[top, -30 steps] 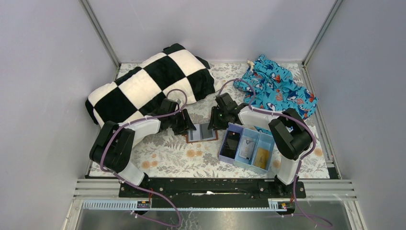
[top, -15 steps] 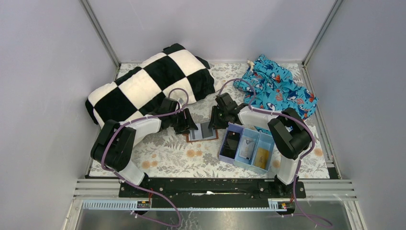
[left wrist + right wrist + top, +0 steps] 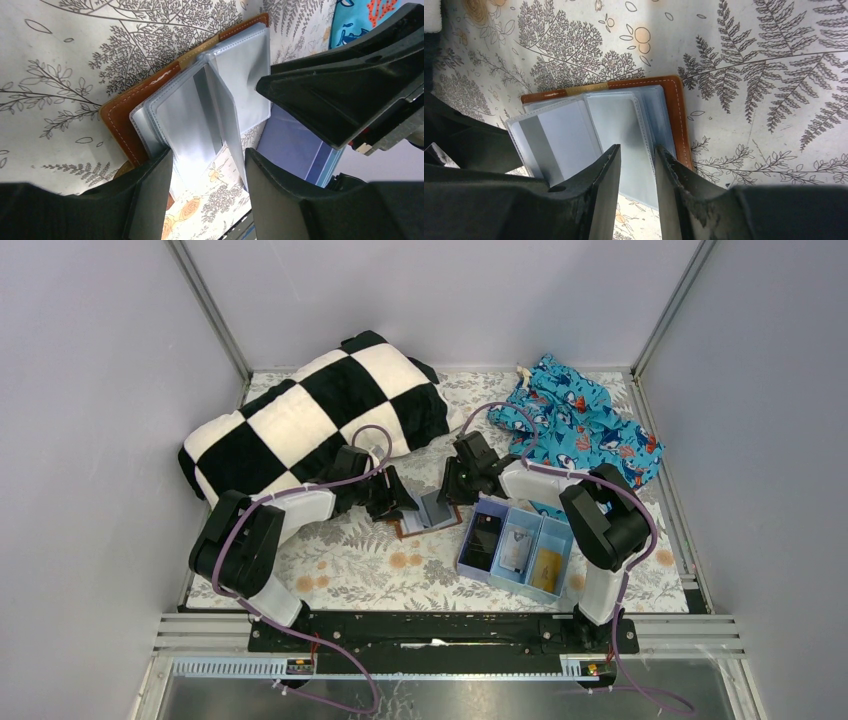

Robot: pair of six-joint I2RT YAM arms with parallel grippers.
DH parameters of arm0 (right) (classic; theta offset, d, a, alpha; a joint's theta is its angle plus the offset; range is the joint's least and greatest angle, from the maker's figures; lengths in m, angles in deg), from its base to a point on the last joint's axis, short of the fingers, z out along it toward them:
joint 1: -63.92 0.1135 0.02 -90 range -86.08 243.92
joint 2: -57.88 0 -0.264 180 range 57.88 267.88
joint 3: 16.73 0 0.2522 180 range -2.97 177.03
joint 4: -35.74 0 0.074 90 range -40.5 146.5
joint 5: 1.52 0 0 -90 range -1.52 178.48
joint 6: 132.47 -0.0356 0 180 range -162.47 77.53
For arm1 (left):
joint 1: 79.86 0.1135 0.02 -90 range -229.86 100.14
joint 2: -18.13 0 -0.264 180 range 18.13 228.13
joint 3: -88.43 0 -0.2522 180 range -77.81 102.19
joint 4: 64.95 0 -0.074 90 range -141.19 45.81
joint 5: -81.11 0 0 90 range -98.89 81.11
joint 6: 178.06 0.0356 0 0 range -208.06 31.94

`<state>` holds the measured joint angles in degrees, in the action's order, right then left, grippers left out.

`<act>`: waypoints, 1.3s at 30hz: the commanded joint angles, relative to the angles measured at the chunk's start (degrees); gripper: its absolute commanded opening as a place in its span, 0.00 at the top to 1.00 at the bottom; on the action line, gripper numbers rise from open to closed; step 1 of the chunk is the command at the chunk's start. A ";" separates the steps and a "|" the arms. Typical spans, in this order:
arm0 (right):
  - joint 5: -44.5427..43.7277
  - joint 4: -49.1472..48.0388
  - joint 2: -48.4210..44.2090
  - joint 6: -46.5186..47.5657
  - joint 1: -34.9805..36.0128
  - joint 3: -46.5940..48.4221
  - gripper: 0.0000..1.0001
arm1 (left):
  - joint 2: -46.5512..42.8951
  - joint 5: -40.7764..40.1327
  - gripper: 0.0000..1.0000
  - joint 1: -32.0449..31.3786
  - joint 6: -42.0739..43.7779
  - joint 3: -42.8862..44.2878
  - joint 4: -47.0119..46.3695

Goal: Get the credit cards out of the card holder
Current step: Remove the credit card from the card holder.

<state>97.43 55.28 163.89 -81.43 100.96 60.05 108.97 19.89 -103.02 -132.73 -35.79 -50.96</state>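
Observation:
The brown leather card holder [image 3: 428, 514] lies open and tilted between my two grippers, with its clear grey-blue sleeves fanned out. In the left wrist view its leather cover [image 3: 120, 120] shows, and the sleeves' ends reach between the wide-apart fingers of my left gripper [image 3: 207, 155], which is open. My right gripper [image 3: 638, 150] hovers over the other half [image 3: 671, 115], its fingers narrowly apart astride a sleeve's edge. I cannot tell whether a sleeve holds a card. Two credit cards lie in the tray, one pale [image 3: 515, 547] and one orange-gold [image 3: 546, 565].
The light blue three-compartment tray [image 3: 470, 565] stands just right of the card holder, with a black item [image 3: 484, 537] in its left compartment. A black-and-white checked pillow [image 3: 310, 420] fills the back left. A blue patterned cloth [image 3: 585, 425] lies at the back right.
The card holder lay flat and now sits tilted and shifted slightly right, its sleeves raised. The right gripper has barely moved; the left has shifted and turned a little beside the holder.

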 commanded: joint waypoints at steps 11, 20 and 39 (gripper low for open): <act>4.03 -2.12 2.28 -2.40 0.98 -2.06 0.63 | -2.87 8.00 0.41 -0.84 -5.78 1.63 -13.32; 1.57 -0.16 -0.49 -1.84 0.31 -2.17 0.60 | -1.46 8.58 0.41 -0.84 -5.65 3.15 -13.25; -6.39 -4.07 -14.16 -1.74 -0.25 -7.44 0.58 | 3.47 9.85 0.41 -0.84 -4.46 6.44 -13.58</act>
<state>93.12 51.72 152.02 -83.79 100.57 51.20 110.50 28.41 -103.72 -138.02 -33.01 -61.25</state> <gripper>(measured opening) 0.416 0.587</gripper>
